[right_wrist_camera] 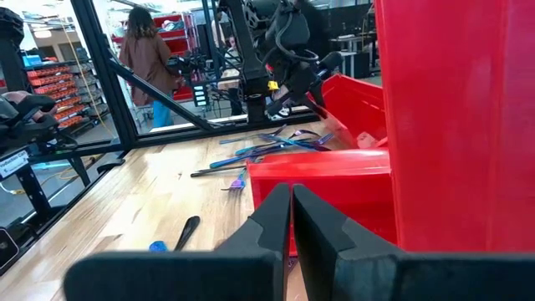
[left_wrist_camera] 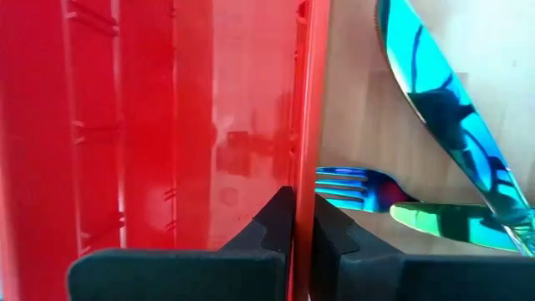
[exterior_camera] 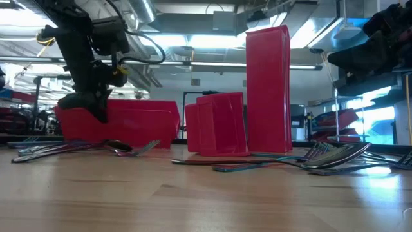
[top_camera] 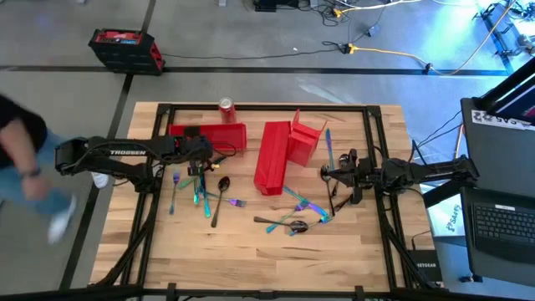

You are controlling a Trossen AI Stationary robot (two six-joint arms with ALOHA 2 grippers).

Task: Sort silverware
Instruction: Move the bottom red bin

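My left gripper (top_camera: pixel 197 160) is shut at the near long side of the left red bin (top_camera: pixel 209 135), which lies on the table. Iridescent silverware lies loose on the wood near it: a knife (left_wrist_camera: pixel 443 109), a fork (left_wrist_camera: pixel 351 186) and a green-tinted piece (left_wrist_camera: pixel 451 221). One cluster (top_camera: pixel 196 194) lies below the left gripper, another (top_camera: pixel 297 216) sits nearer the right arm. My right gripper (right_wrist_camera: pixel 290 201) is shut and level at the table's right, holding nothing. My left gripper pinches the left bin's wall at its rim (left_wrist_camera: pixel 303 167) between its two fingers, one finger (left_wrist_camera: pixel 280 217) on the inner side and one outside. The fingers slant down from the table's left. The bin rests on the table.
A long red bin (top_camera: pixel 272 157) and a shorter red bin (top_camera: pixel 305 138) stand mid-table. A red soda can (top_camera: pixel 226 107) is at the far edge. A lone knife (top_camera: pixel 328 146) lies beside the right arm. A person (top_camera: pixel 21 159) moves past the table's left side.
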